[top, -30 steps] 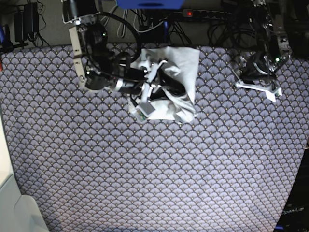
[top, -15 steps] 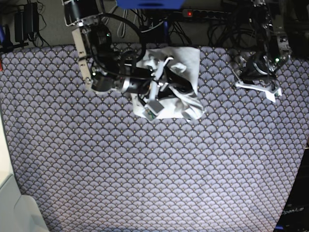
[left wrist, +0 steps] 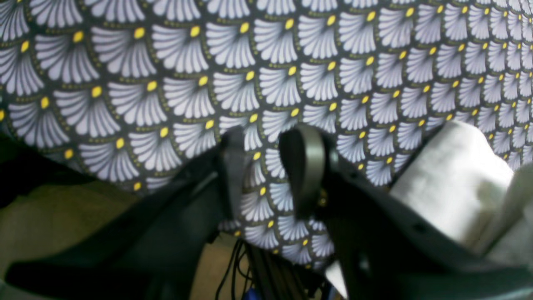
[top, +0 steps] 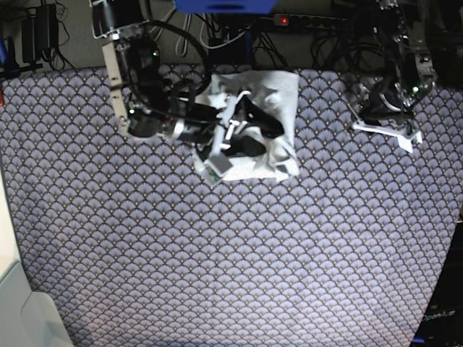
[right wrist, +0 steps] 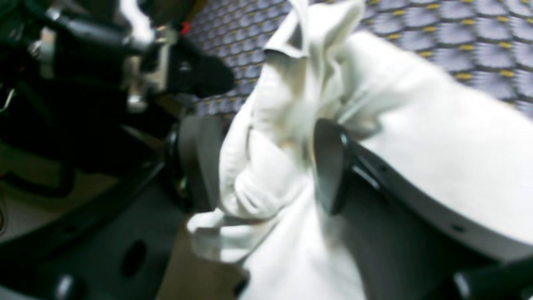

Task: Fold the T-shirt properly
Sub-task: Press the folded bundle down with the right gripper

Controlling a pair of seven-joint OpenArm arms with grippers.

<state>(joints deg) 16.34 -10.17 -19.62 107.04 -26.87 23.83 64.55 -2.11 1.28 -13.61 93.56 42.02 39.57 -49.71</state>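
The white T-shirt [top: 281, 90] lies bunched at the back middle of the purple-grey scallop-patterned cloth [top: 231, 253]. My right gripper [top: 268, 130] reaches into it from the left. In the right wrist view the gripper [right wrist: 266, 166] is part open around a thick bunch of the T-shirt [right wrist: 416, 125], which fills the gap between the two pads. My left gripper [top: 365, 108] rests at the back right, apart from the shirt. In the left wrist view it [left wrist: 266, 166] is empty, its jaws a narrow gap apart over the patterned cloth [left wrist: 266, 62].
Cables and a power strip [top: 318, 20] lie behind the table's back edge. A white bracket [top: 391, 134] of the left arm hangs above the cloth. A pale box corner [top: 18, 311] stands at the front left.
My right gripper swung right with the shirt, then came back left and slightly up. The shirt's bunched lower edge shifted with it. The left arm has not moved.
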